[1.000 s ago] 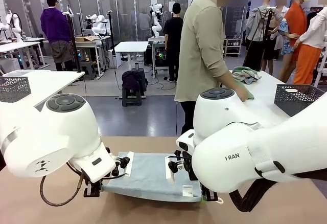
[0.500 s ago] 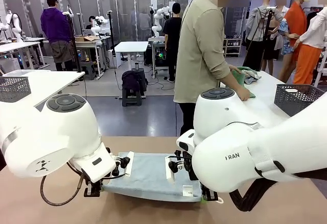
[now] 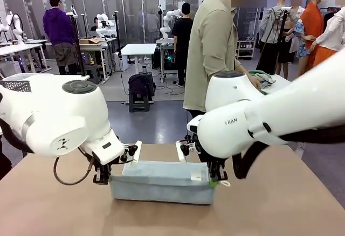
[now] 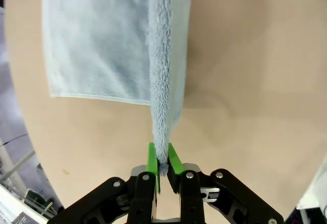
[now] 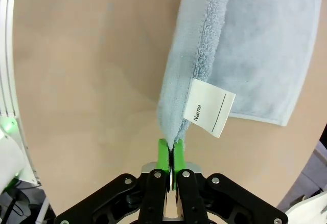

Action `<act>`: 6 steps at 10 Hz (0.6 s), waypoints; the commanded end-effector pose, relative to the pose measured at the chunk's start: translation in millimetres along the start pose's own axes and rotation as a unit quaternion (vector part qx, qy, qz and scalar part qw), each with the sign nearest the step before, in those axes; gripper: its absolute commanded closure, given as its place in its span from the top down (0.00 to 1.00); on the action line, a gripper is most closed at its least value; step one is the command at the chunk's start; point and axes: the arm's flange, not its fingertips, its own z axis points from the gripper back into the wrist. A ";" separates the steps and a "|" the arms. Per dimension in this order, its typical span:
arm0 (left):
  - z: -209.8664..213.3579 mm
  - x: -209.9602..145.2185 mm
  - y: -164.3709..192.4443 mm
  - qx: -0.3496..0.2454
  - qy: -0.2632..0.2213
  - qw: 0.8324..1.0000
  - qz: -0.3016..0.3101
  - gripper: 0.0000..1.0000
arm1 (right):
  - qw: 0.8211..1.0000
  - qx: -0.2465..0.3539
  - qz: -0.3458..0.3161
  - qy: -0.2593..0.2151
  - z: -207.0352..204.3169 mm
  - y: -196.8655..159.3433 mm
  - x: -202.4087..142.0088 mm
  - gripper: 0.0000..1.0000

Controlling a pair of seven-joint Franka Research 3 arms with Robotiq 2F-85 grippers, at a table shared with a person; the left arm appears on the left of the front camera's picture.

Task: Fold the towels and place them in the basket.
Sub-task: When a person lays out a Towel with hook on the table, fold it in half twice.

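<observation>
The light blue-grey towel [image 3: 161, 183] hangs in a fold between my two grippers, low over the tan table [image 3: 280, 203]. My left gripper [image 3: 102, 179] is shut on one corner, its green pads [image 4: 152, 162] pinching the towel's [image 4: 102, 45] edge. My right gripper [image 3: 216, 181] is shut on the other corner of the towel [image 5: 265, 45], beside its white label [image 5: 210, 114]. The lower part lies on the table. A mint green towel [image 3: 265, 76] lies on the white table behind, by the person's hand. A dark grey mesh basket [image 3: 15, 85] peeks out at the far left.
A person [image 3: 213, 47] in a beige shirt stands at the far side, turned toward the white side table [image 3: 283, 82] on the right. Bare tan tabletop lies on both sides of the towel and in front of it.
Both arms have risen and lifted the towel's near edge off the table, so the flat towel now hangs doubled. The person's hand has shifted at the side table.
</observation>
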 end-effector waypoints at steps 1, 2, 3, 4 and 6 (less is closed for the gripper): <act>-5.4 -6.5 30.8 -0.029 0.008 0.999 -0.018 0.08 | 1.000 0.018 0.025 0.003 -3.3 -32.5 -8.7 0.04; -9.3 -4.7 45.3 -0.038 0.003 0.999 -0.019 0.08 | 0.999 0.021 0.030 0.003 -5.4 -48.2 -8.8 0.04; -14.5 -3.2 59.3 -0.038 0.008 0.999 -0.014 0.08 | 0.999 0.024 0.032 0.004 -10.6 -63.0 -10.4 0.04; -19.9 -3.0 73.6 -0.036 0.009 0.999 -0.008 0.08 | 0.999 0.024 0.031 0.006 -14.8 -75.7 -13.0 0.04; -31.5 -2.1 100.1 -0.032 0.004 0.999 -0.006 0.08 | 0.999 0.024 0.027 0.007 -25.3 -98.1 -18.8 0.04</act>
